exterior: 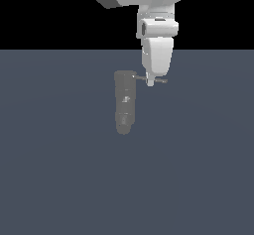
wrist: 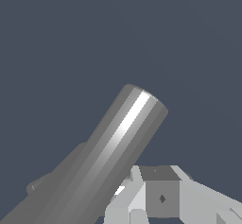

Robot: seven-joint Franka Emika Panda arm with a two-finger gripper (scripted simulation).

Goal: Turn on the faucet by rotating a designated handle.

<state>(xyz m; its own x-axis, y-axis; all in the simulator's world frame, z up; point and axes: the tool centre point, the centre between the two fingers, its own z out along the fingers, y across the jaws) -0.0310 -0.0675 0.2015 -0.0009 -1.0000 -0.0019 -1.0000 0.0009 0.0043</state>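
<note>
Handle (exterior: pixel 159 81) partly behind jaws

A bare simulated test scene: a flat slate-blue floor (exterior: pixel 59 179) under a black void, with only a grey faucet (exterior: pixel 124 102) standing alone.

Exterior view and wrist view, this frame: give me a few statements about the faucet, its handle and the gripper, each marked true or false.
1. The handle sticks out from the faucet's top toward the exterior view's right. True.
2. The gripper is far from the handle, above the faucet's rounded end. False: its tip sits right at the handle.
3. The faucet body is bright red. False: it is dull grey.
4. The wrist view shows a grey cylinder with a bright streak along it. True.
5. Several other objects lie on the floor. False: only the faucet is seen there.
</note>
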